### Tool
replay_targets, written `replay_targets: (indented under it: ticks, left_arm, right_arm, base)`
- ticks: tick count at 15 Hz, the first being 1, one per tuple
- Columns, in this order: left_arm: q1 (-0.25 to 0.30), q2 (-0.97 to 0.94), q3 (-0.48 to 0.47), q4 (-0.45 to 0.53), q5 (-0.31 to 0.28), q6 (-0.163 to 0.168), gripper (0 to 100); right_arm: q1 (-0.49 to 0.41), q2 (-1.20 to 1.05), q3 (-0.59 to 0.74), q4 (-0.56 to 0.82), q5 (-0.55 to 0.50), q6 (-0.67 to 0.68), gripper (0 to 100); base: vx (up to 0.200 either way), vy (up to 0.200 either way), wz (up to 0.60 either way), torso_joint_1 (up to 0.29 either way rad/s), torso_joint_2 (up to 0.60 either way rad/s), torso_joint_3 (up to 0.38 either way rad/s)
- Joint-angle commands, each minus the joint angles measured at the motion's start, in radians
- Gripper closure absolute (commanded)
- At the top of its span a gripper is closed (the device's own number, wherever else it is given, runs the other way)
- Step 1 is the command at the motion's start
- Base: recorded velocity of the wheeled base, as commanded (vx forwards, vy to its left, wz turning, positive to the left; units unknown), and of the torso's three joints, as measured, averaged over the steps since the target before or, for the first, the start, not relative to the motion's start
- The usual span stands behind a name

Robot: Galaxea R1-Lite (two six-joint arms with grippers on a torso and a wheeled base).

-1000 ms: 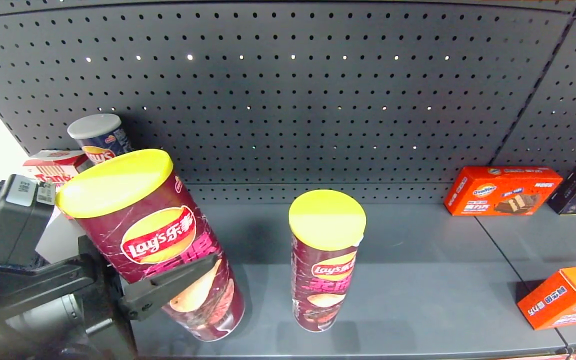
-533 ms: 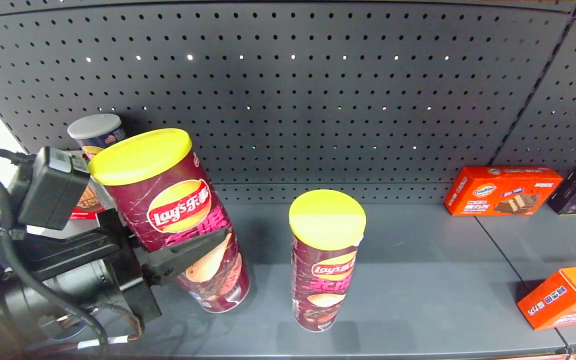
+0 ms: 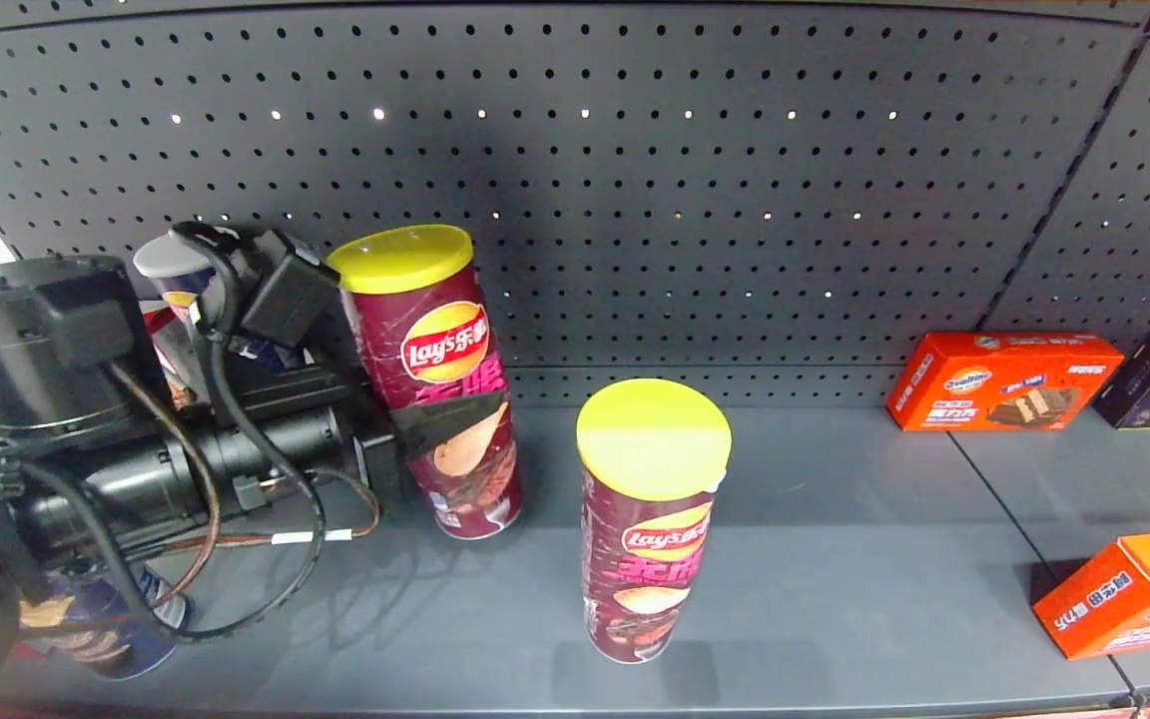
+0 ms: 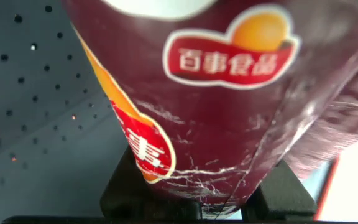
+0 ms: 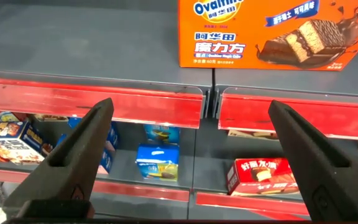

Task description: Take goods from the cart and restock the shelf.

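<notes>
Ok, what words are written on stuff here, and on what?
Brands not spelled out.
held can, in the left gripper: brand logo, white on red, plus Chinese characters.
standing can: same logo.
back orange box: brand print, small.
front orange box: brand name, Chinese characters, snack picture.
grey-lidded can: logo mostly hidden.
Numbers or signs: none readable.

L arm (image 3: 236, 464): matte blk tube w/ a bulky blk joint housing (image 3: 36, 340) behind it. Small blk camera box (image 3: 286, 290) on the wrist. Thick blk cables (image 3: 204, 350) loop round it, plus thin brown wires (image 3: 206, 499) & one white tag (image 3: 310, 536). L tool (image 3: 455, 404): blk wedge fingers (image 3: 445, 417). R tool (image 5: 190, 104): two blk tapered fingers (image 5: 73, 165), smooth plastic, round recess near each base.
</notes>
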Motion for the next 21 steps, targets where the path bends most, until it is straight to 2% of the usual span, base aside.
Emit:
replay_targets:
  ticks: [1,3,6,7,8,10,13,21]
  left_arm:
    - [0.012,0.111,-0.094,-0.002,-0.051,0.047,100]
    - [0.008,0.16,-0.149,0.0,-0.045,0.074,100]
    - [0.008,0.207,-0.184,-0.002,-0.048,0.085,100]
    - [0.006,0.255,-0.209,-0.006,-0.051,0.119,100]
    - [0.006,0.287,-0.235,-0.01,-0.053,0.125,100]
    - [0.006,0.33,-0.281,-0.01,-0.071,0.125,100]
    - [0.008,0.369,-0.327,-0.022,-0.151,0.123,100]
    - [-0.006,0.431,-0.403,-0.04,-0.156,0.12,100]
  right_arm:
    - [0.0,0.004,0.0,0.0,0.0,0.0,0]
    - [0.0,0.004,0.0,0.0,0.0,0.0,0]
    - [0.0,0.004,0.0,0.0,0.0,0.0,0]
    - [0.0,0.004,0.0,0.0,0.0,0.0,0]
    - [0.0,0.004,0.0,0.0,0.0,0.0,0]
    - [0.0,0.004,0.0,0.0,0.0,0.0,0]
    - [0.0,0.004,0.0,0.0,0.0,0.0,0]
    - [0.0,0.004,0.0,0.0,0.0,0.0,0]
  base:
    - [0.0,0.0,0.0,0.0,0.0,0.0]
    - [0.0,0.0,0.0,0.0,0.0,0.0]
    - [0.0,0.0,0.0,0.0,0.0,0.0]
    - [0.0,0.0,0.0,0.0,0.0,0.0]
    - [0.0,0.0,0.0,0.0,0.0,0.0]
    - [0.0,0.0,0.0,0.0,0.0,0.0]
    - [0.0,0.0,0.0,0.0,0.0,0.0]
    - [0.0,0.0,0.0,0.0,0.0,0.0]
